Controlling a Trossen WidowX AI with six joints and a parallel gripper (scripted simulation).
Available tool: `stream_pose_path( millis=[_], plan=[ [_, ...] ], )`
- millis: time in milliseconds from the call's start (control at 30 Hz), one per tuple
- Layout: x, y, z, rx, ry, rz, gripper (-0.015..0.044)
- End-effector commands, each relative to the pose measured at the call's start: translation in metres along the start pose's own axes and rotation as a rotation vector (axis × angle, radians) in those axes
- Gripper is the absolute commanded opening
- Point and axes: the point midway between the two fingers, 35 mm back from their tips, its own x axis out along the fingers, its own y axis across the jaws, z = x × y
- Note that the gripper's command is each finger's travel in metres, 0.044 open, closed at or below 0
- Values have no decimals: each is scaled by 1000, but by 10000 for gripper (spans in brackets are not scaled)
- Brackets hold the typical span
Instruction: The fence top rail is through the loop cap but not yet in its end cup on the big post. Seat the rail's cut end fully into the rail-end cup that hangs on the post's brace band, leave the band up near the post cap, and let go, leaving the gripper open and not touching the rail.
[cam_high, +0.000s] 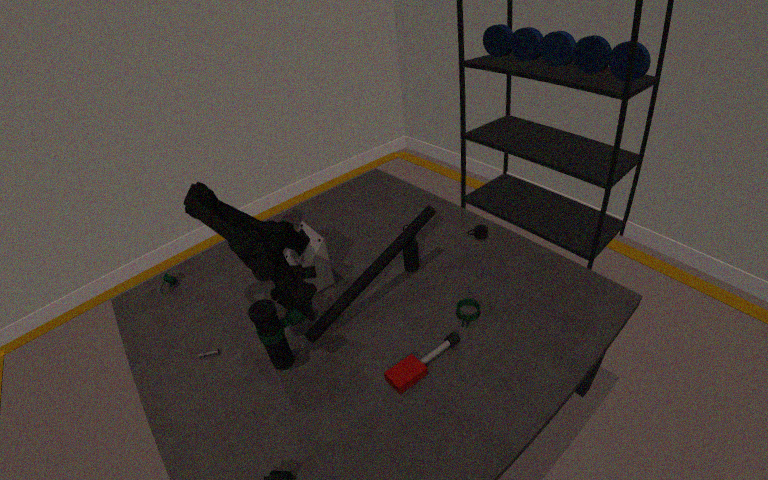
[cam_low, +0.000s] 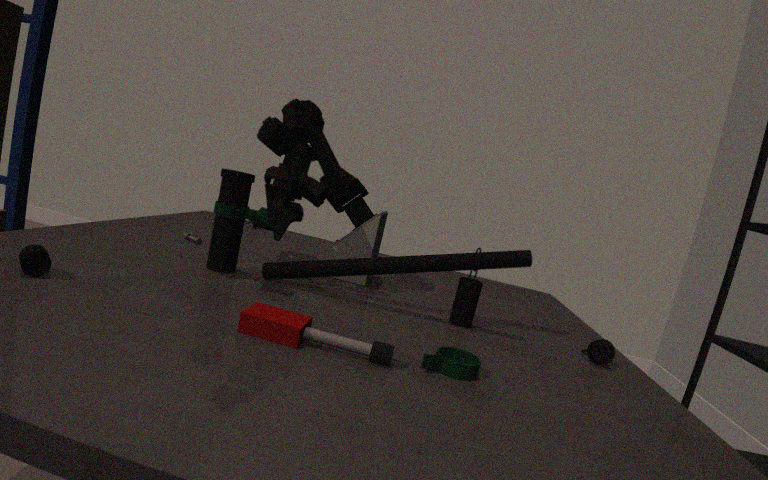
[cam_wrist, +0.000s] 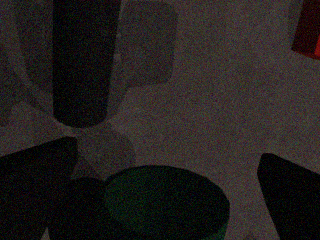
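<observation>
The big black post (cam_high: 280, 355) (cam_low: 225, 246) stands upright, its green brace band (cam_high: 271, 337) (cam_low: 228, 210) below the post cap (cam_high: 262, 308) (cam_low: 237, 172). The green rail-end cup (cam_high: 291, 318) (cam_low: 258, 217) (cam_wrist: 167, 202) sticks out from the band toward the arm. The dark top rail (cam_high: 368, 278) (cam_low: 396, 264) (cam_wrist: 85, 65) passes through the wire loop on the short post (cam_high: 411, 257) (cam_low: 466, 302). Its near end slopes down, outside the cup and lower than it. My gripper (cam_wrist: 169, 156) is open, its fingers apart on either side of the cup; contact cannot be told. The rail is outside the fingers.
A red-headed mallet (cam_high: 406, 373) (cam_low: 274, 324) and a loose green band (cam_high: 468, 310) (cam_low: 457, 363) lie on the near side of the rail. A small bolt (cam_high: 208, 353) (cam_low: 193, 238) lies beyond the post. A pale angled plate (cam_high: 320, 254) (cam_low: 362, 243) stands by the arm's base.
</observation>
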Motion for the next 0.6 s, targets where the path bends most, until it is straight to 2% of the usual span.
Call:
stream_pose_path(
  millis=[0, 567],
  plan=[
    [-7, -5, 7, 4, -1, 1, 440],
    [-30, -17, 32, -6, 0, -3, 440]
  ],
)
